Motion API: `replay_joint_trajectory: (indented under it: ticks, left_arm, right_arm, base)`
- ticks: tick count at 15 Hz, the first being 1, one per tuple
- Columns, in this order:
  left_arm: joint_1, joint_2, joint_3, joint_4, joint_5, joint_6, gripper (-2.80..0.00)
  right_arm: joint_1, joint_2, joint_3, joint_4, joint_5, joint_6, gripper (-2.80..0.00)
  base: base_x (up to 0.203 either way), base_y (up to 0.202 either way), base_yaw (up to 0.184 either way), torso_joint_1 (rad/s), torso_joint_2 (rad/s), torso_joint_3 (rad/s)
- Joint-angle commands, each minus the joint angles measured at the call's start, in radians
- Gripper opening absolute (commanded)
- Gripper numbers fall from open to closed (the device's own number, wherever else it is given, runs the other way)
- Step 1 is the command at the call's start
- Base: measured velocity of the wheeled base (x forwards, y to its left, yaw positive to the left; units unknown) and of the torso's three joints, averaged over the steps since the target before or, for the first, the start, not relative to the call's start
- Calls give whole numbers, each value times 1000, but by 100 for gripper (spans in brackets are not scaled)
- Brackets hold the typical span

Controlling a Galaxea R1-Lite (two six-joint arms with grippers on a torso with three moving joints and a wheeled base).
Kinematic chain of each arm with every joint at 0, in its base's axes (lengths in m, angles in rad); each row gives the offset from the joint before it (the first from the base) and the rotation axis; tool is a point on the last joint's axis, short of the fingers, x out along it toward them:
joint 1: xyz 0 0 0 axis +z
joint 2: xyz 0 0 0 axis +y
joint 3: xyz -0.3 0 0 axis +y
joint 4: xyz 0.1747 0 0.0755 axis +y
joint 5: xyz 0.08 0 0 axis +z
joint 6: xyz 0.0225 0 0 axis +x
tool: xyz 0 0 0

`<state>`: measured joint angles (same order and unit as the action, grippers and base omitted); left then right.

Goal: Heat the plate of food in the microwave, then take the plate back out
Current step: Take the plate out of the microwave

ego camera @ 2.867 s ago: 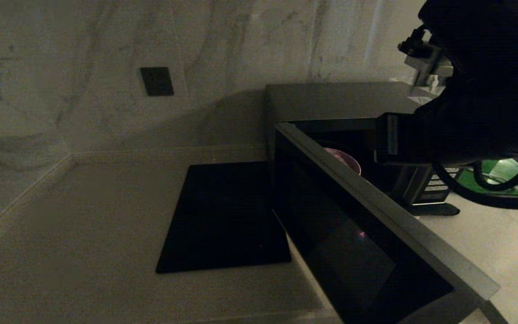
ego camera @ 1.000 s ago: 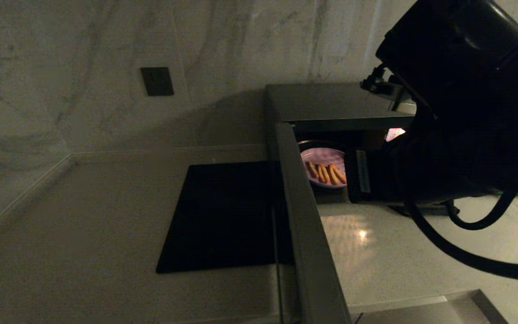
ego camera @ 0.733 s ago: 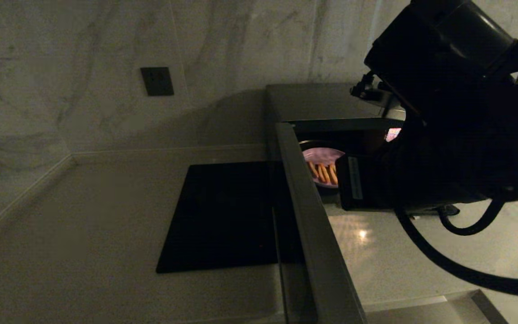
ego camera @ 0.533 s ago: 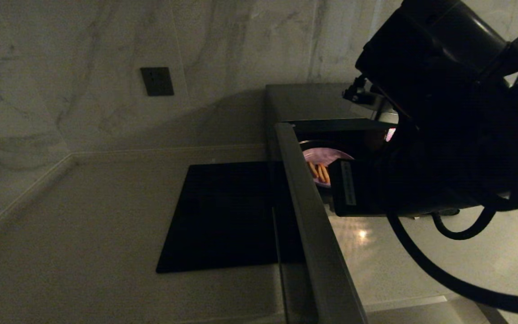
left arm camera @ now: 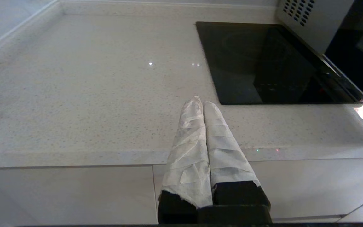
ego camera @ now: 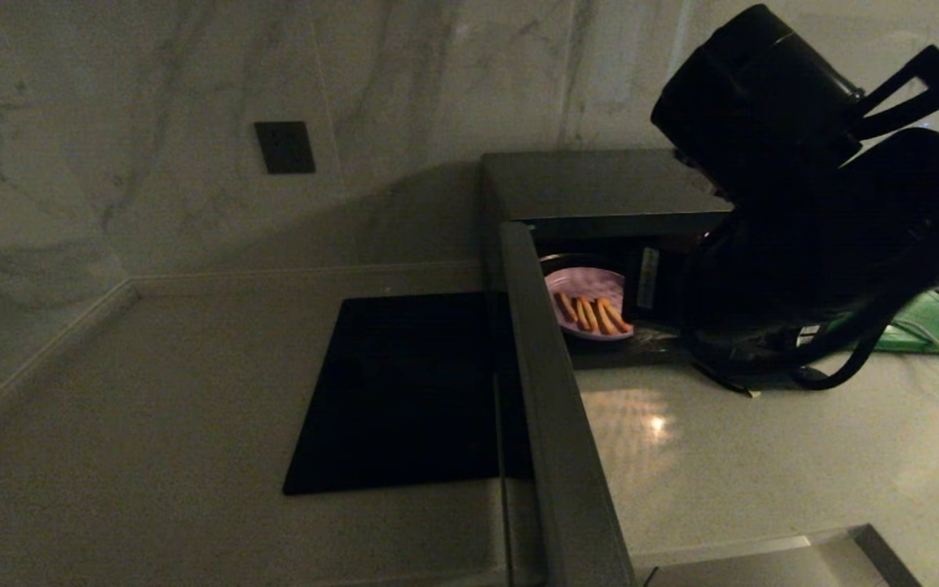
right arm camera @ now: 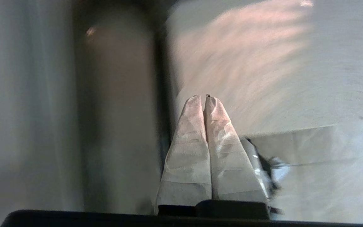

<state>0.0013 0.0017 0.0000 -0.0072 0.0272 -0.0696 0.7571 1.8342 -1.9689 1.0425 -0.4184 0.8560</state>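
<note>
The right gripper [right arm camera: 204, 97] is clenched empty beside the open microwave [ego camera: 600, 183]; the plate of food [ego camera: 588, 306] awaits retrieval, so its fingers must be spread first.

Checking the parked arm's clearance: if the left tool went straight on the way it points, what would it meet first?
The left tool would probably meet the back wall first, passing over the pale countertop; depth is unclear.
</note>
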Motion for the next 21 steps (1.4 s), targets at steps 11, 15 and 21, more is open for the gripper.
replay_joint_trajectory:
  ticks: [11, 15, 21]
  left_arm:
    - [0, 0, 0, 0, 2, -1, -280]
    - [0, 0, 0, 0, 0, -1, -280]
    - [0, 0, 0, 0, 0, -1, -280]
  right_arm:
    - [-463, 134, 245, -426, 380, 205, 0]
    - [-470, 202, 239, -467, 381, 279, 0]
    - [-463, 281, 232, -564, 187, 343, 0]
  base:
    - [0, 0, 0, 0, 0, 0]
    - [0, 0, 0, 0, 0, 0]
    - [0, 0, 0, 0, 0, 0]
